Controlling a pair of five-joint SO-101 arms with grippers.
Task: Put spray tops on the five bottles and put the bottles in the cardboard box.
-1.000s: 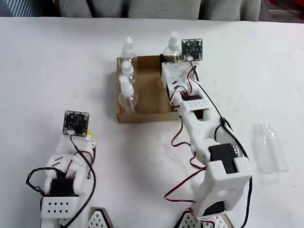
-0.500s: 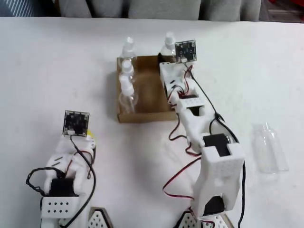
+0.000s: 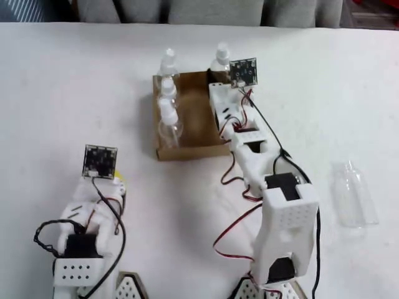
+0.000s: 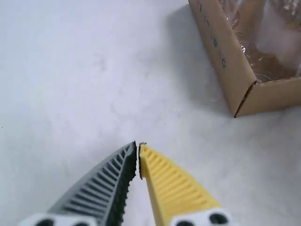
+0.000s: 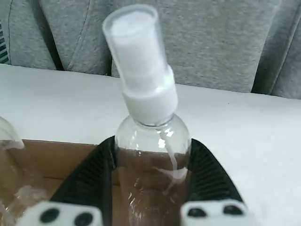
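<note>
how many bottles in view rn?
5, likely. Three boxed bottles overlap along the cardboard box's left wall, so unsure; a held bottle in the right gripper at its far end; a loose bottle on the table right of that arm.

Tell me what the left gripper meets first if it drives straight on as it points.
Probably just bare table; the left gripper aims past the cardboard box, which sits off to one side. Depth is unclear.

No legible text anywhere.
</note>
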